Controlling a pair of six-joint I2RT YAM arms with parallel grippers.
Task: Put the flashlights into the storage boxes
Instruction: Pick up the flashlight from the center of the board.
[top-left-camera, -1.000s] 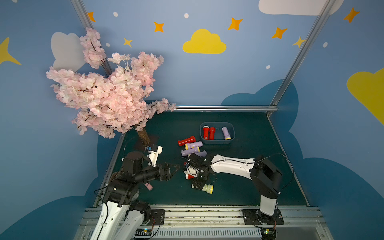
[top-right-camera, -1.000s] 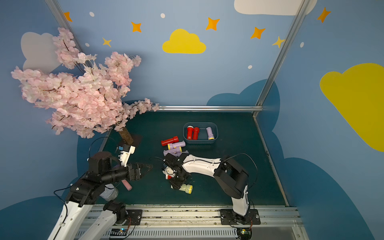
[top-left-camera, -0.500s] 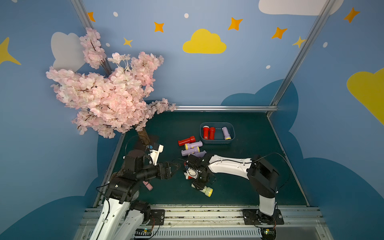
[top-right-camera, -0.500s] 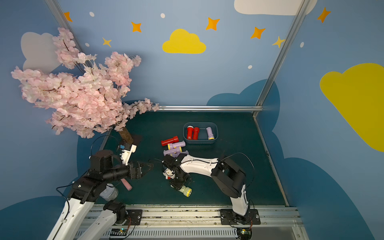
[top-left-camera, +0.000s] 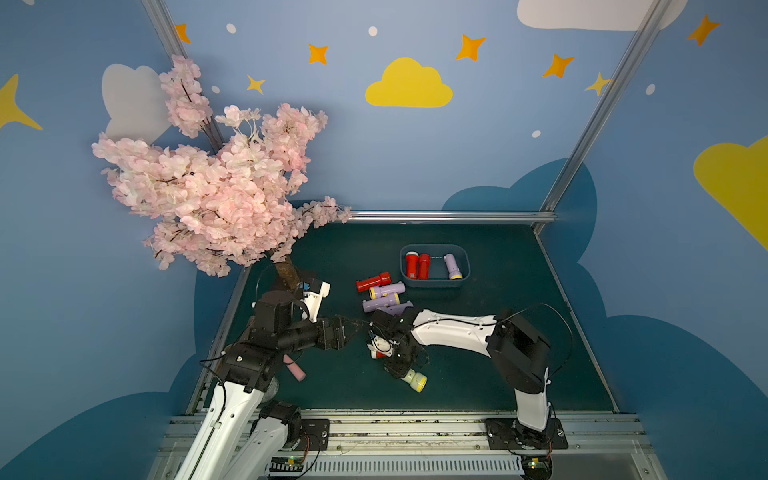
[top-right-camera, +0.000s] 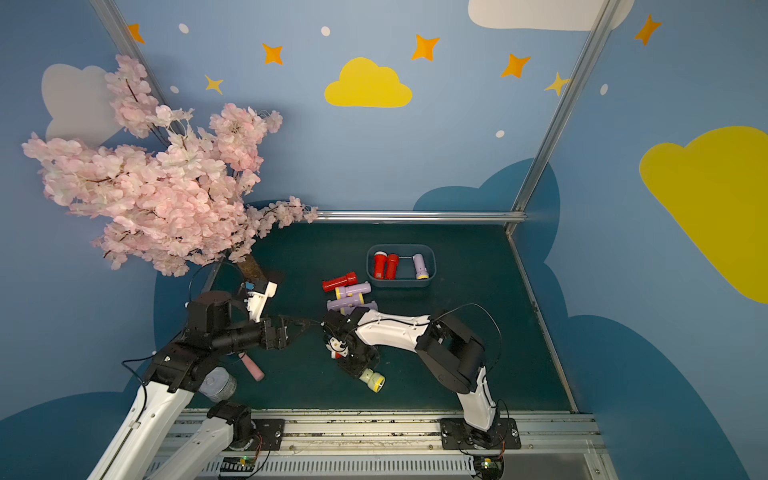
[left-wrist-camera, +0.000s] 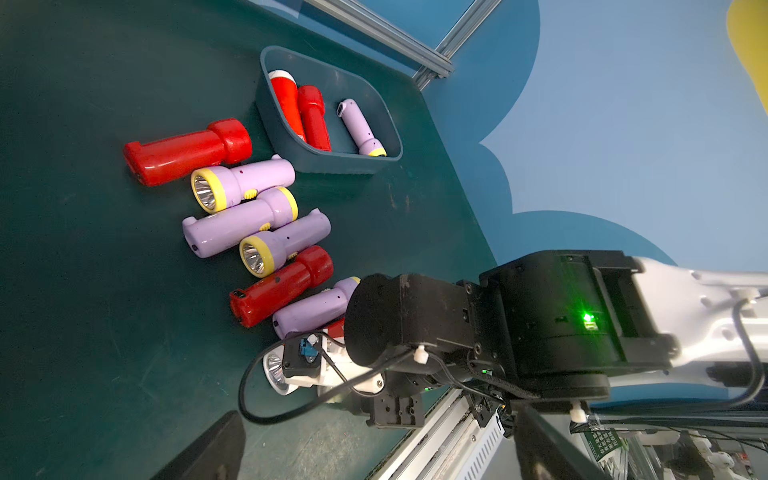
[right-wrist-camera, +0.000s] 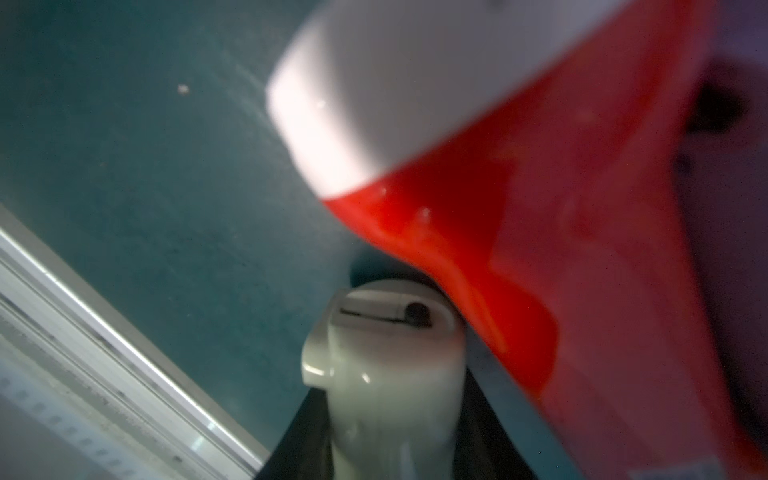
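The right pincer (top-left-camera: 402, 368) is gripping the cream-yellow flashlight (top-left-camera: 414, 379) on the tabletop (top-left-camera: 498, 374), its fingers pressing on both sides, while the left pincer (top-left-camera: 358, 326) is hanging wide open and empty nearby. Three flashlights (top-left-camera: 411, 266) are lying in the storage box (top-left-camera: 434, 284), and loose flashlights (top-left-camera: 386, 289) are lying just beside it.

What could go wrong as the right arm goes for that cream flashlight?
The white-headed red flashlight lies against the cream flashlight clamped in the right gripper, so a lift may drag or roll it. The open left gripper hovers close to the right arm; the two might bump on the way up.
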